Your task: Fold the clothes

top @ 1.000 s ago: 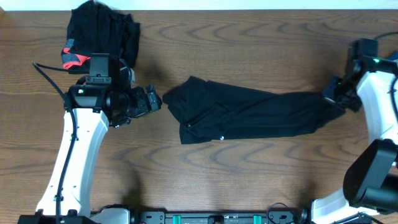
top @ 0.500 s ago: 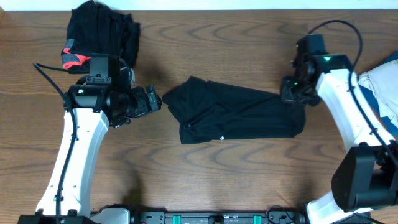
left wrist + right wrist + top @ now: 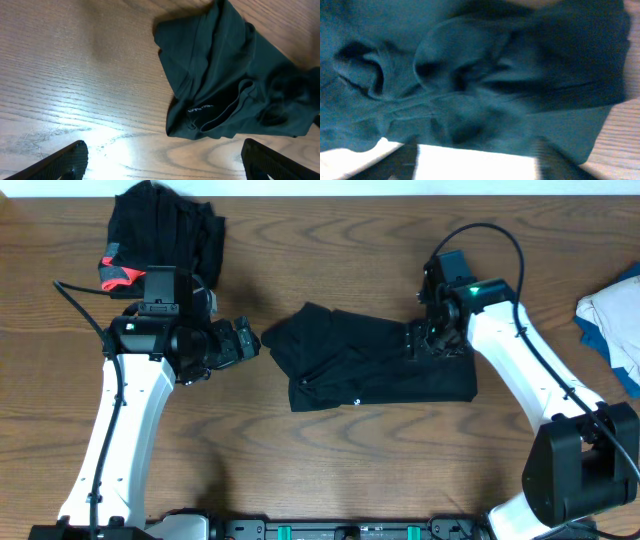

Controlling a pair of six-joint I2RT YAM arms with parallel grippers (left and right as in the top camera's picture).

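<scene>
- Overhead: the garment [image 3: 380,365] lies mid-table [image 3: 330,470], its right end doubled over, with the right hand [image 3: 428,340] above that fold. I'd lift straight up so the flap isn't dragged. The left hand [image 3: 248,340] hovers just beside the left end. A pile [image 3: 165,230] of black clothes with red trim and a white cloth [image 3: 610,320] lie well apart; neither is in the way.
- Left wrist: the left hand [image 3: 175,162] is wide open and empty. The garment [image 3: 225,85] ahead is rumpled and wants smoothing.
- Right wrist: blurred. The right hand [image 3: 475,162] looks spread, with the garment [image 3: 470,75] beneath and apparently nothing pinched.
</scene>
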